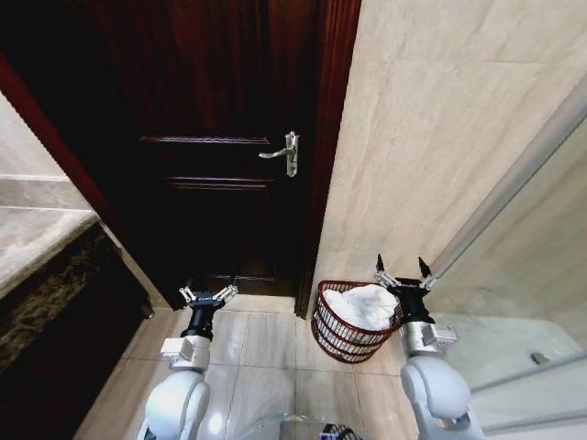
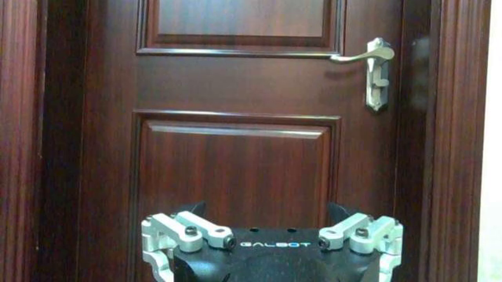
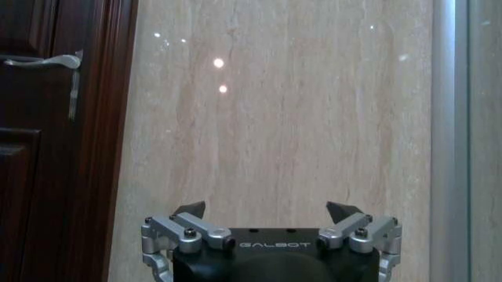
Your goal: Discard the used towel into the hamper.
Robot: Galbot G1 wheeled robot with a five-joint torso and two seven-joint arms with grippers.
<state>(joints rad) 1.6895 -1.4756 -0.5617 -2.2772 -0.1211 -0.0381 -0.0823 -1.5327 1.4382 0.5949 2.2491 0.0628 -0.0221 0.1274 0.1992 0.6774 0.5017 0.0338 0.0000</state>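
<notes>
The hamper (image 1: 332, 332), a small dark reddish-brown slatted basket, stands on the tiled floor by the door frame. A crumpled white towel (image 1: 363, 305) lies inside it, filling the top. My right gripper (image 1: 401, 269) is raised just beside the hamper's right rim, open and empty; the right wrist view has its two dark fingertips (image 3: 190, 208) spread before the marble wall. My left gripper (image 1: 208, 292) hangs open and empty over the floor in front of the dark wooden door, fingers (image 2: 191, 208) apart in the left wrist view.
A dark wooden door (image 1: 211, 165) with a silver lever handle (image 1: 283, 153) is straight ahead. A beige marble wall (image 1: 440, 119) is to the right, with a glass shower panel (image 1: 523, 275) beyond it. A stone counter (image 1: 37, 238) juts in on the left.
</notes>
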